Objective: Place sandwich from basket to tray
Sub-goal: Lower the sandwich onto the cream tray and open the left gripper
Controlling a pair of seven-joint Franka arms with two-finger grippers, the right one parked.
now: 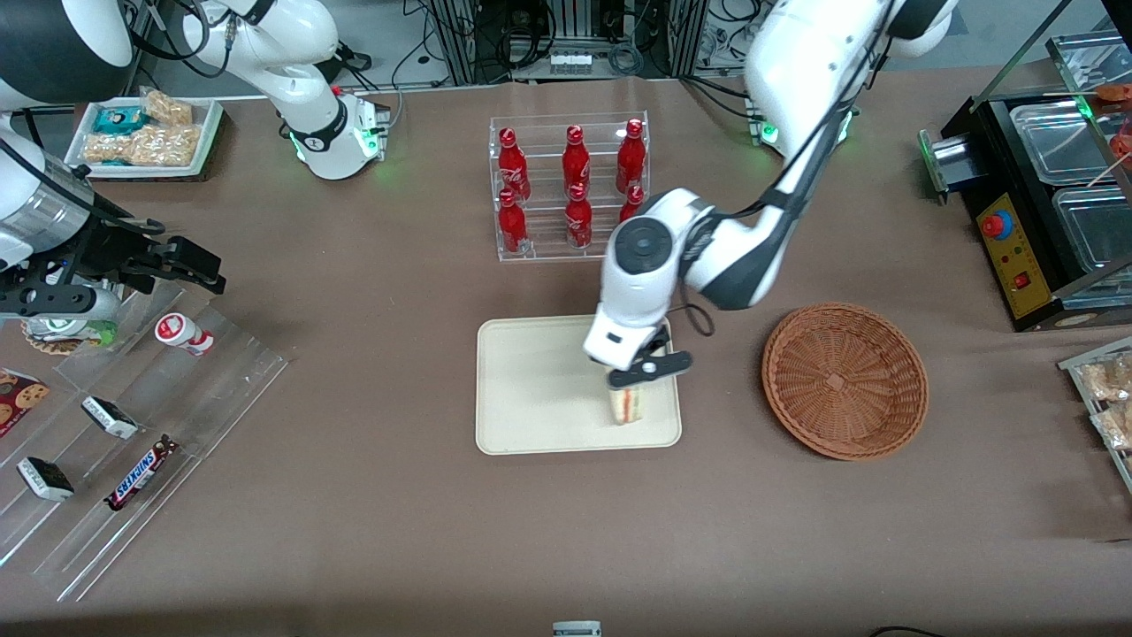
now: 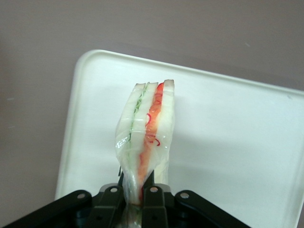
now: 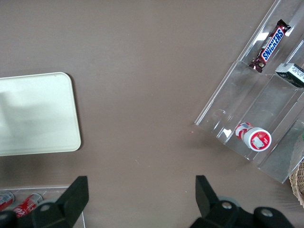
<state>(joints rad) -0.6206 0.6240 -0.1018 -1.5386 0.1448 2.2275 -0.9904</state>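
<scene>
My left gripper (image 1: pixel 648 372) is shut on the sandwich (image 1: pixel 629 404), a wrapped white wedge with red, orange and green layers. It holds the sandwich over the cream tray (image 1: pixel 531 389), at the tray's end nearest the basket; I cannot tell if the sandwich touches the tray. In the left wrist view the sandwich (image 2: pixel 147 128) sticks out from between the closed fingers of the gripper (image 2: pixel 139 192), with the tray (image 2: pixel 237 142) under it. The wicker basket (image 1: pixel 845 380) sits empty on the table toward the working arm's end.
A clear rack of red cola bottles (image 1: pixel 570 181) stands farther from the front camera than the tray. A clear stepped stand with snack bars (image 1: pixel 133 442) lies toward the parked arm's end. A black appliance (image 1: pixel 1035 203) sits at the working arm's end.
</scene>
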